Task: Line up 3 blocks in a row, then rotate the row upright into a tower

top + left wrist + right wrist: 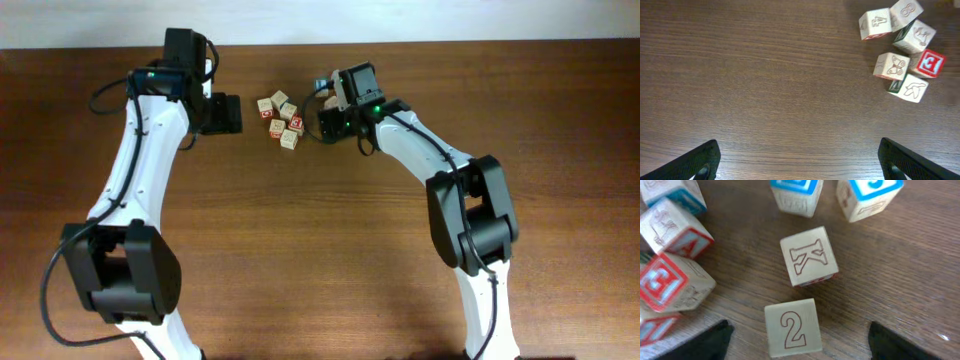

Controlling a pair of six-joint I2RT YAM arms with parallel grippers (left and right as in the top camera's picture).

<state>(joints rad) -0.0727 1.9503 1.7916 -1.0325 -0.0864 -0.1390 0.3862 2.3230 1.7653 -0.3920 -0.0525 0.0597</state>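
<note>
Ideally, the right gripper (800, 342), jaws spread astride the numeral-2 block (792, 327) at lower centre, should close squarely on opposite faces before turning it; left gripper (800, 162) released

**A:** Our left gripper (805, 162) hangs above the wooden table (765, 75), fingers (697, 162) spread wide at either side.

**B:** And the blocks (892, 66)?

**A:** Clustered ahead of us and to the right, well apart from the right finger. We see the red-faced block (930, 63) on the cluster's right edge.
</note>
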